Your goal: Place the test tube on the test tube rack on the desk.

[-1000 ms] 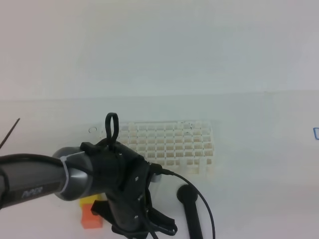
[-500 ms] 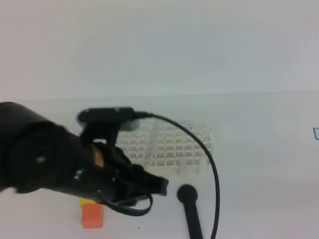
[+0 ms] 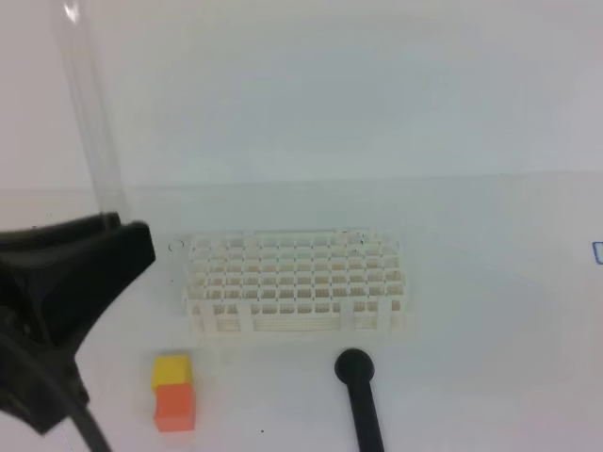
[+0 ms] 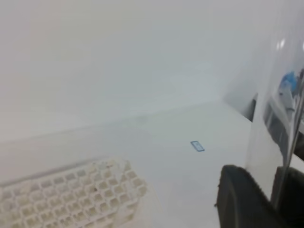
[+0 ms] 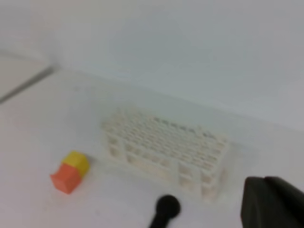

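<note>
High view: left gripper (image 3: 104,240) clamped on one clear test tube (image 3: 92,113), far left, upright. One test tube rack (image 3: 297,282) mid-counter (image 3: 471,282), one yellow-orange block (image 3: 173,391), one black rod (image 3: 360,395).
Left wrist: tube (image 4: 268,118) right.
Right wrist: right gripper (image 5: 273,202) closed, empty.

Your left claw (image 3: 66,273) sits raised at the near left edge, clamped tight, fingers (image 4: 242,199) pointing up. Your right claw (image 5: 273,204) is pinched closed too, low at near right.

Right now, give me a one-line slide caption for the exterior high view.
Left gripper holds a clear test tube upright beside the white test tube rack on the desk.
</note>
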